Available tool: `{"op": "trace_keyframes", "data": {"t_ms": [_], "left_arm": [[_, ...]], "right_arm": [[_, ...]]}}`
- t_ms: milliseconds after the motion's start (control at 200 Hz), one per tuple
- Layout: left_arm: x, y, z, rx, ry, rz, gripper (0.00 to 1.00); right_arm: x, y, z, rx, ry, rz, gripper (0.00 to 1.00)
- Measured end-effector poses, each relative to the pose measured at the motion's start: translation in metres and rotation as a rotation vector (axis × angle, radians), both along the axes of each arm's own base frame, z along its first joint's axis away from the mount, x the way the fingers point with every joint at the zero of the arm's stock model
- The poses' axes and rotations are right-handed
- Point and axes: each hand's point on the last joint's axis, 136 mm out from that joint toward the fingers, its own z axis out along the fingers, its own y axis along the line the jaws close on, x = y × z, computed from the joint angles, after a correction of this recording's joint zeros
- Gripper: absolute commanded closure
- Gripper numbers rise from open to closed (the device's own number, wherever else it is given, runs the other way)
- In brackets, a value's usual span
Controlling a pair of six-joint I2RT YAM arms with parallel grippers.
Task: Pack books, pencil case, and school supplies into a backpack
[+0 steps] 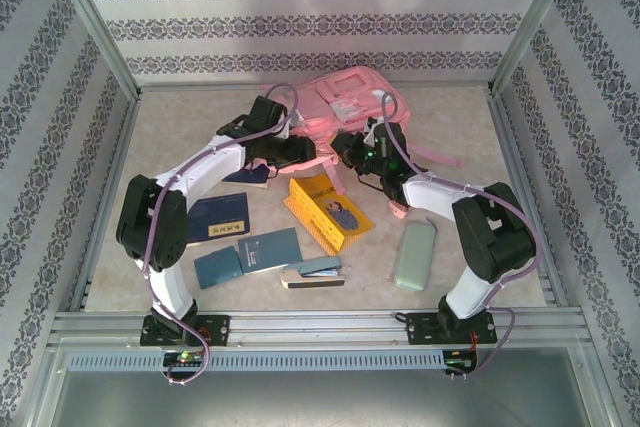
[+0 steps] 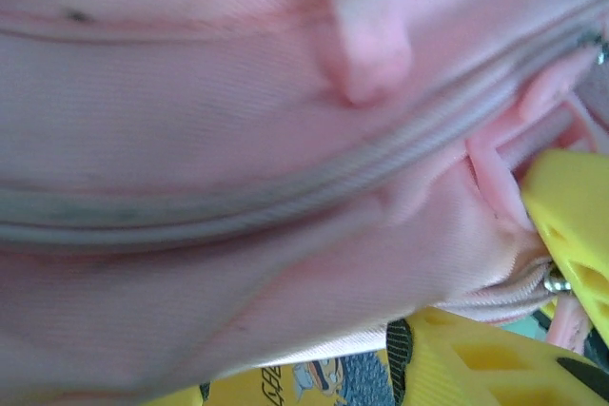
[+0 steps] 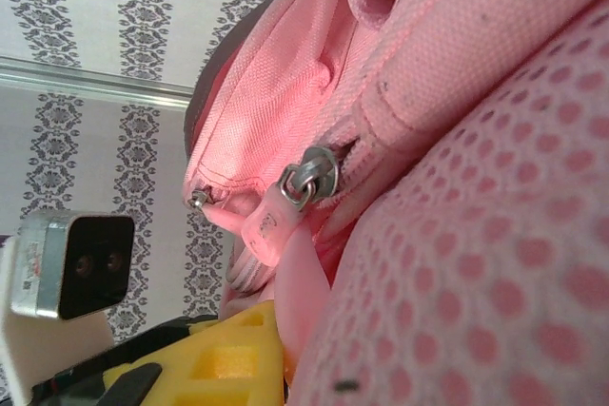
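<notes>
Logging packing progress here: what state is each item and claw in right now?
Backpack: lying on the table, far side.
Books: flat on table, not packed.
Pencil case: flat on table, not packed.
Stapler: on table, not packed.
Left claw: against backpack fabric, part open.
Right claw: shut, by backpack zipper.

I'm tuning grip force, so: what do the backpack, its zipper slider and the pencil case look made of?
The backpack: matte woven pink fabric, weave visible; one panel looks like holed mesh. The zipper slider: shiny silvery metal, apparently. The pencil case: smooth, pale grey-green, perhaps plastic or silicone; too small to tell.
</notes>
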Motion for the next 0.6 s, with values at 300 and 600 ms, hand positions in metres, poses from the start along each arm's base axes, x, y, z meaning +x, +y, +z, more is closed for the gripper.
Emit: {"op": "trace_keyframes", "data": {"t_ms": [300,600], "left_arm": [[0.012,0.025,0.007,-0.086,-0.040,0.125,0.50],[0.014,0.010,0.018,-0.211,-0.034,0.077,0.59]], "right_arm": [[0.000,0.005,0.009,0.040,-0.021,-0.001,0.90],[0.001,0.005,0.012,0.053,-0.028,-0.002,0.91]]}}
